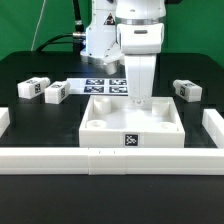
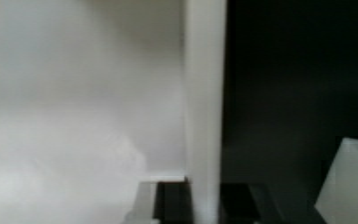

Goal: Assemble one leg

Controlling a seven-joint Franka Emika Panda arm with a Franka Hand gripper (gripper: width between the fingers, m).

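The large white square panel (image 1: 108,128) lies against the front rail. My gripper (image 1: 138,99) reaches straight down onto the panel's far wall, near its middle. In the wrist view the wall is a bright strip (image 2: 204,80), with the panel's inside (image 2: 69,100) on one side and black table on the other. My gripper (image 2: 204,206) straddles this strip, with dark fingers (image 2: 172,206) close against both sides. Three legs lie loose on the table: two at the exterior view's left (image 1: 30,89) (image 1: 55,92) and one at its right (image 1: 186,90). A fourth is not visible.
The marker board (image 1: 104,84) lies behind the panel, partly hidden by the arm. White rails run along the front (image 1: 110,158), left (image 1: 4,120) and right (image 1: 214,125). A pale blurred shape (image 2: 357,180) shows in the wrist view; I cannot tell what it is.
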